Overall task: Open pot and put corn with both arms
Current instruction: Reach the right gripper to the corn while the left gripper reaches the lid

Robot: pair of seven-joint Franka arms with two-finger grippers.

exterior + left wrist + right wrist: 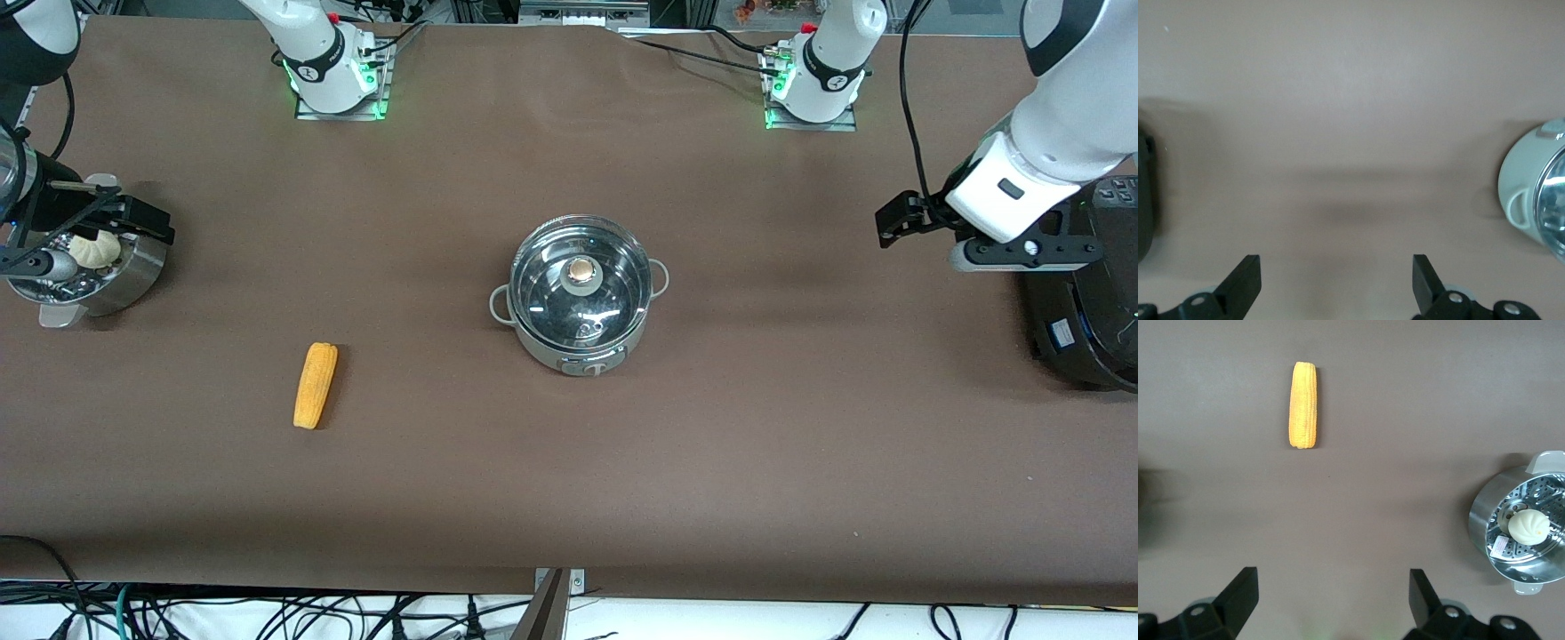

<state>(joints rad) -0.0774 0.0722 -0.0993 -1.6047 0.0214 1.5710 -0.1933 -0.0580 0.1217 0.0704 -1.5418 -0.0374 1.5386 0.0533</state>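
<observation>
The brown table (711, 444) carries the black cooker (1089, 329) at the left arm's end, the lidded pot (578, 298) in the middle, the steamer bowl (98, 267) with its bun (96, 250) at the right arm's end, and the corn (316, 385), lying nearer the front camera than the pot, toward the right arm's end. The left gripper (1337, 283) hangs wide open and empty over bare table beside the cooker. The right gripper (1333, 599), equally spread and empty, hangs over the table beside the bowl.

counter (711, 462): brown cloth, evenly lit | 6 o'clock: tangled cables (267, 613) | 12 o'clock: metal frame (582, 12)
</observation>
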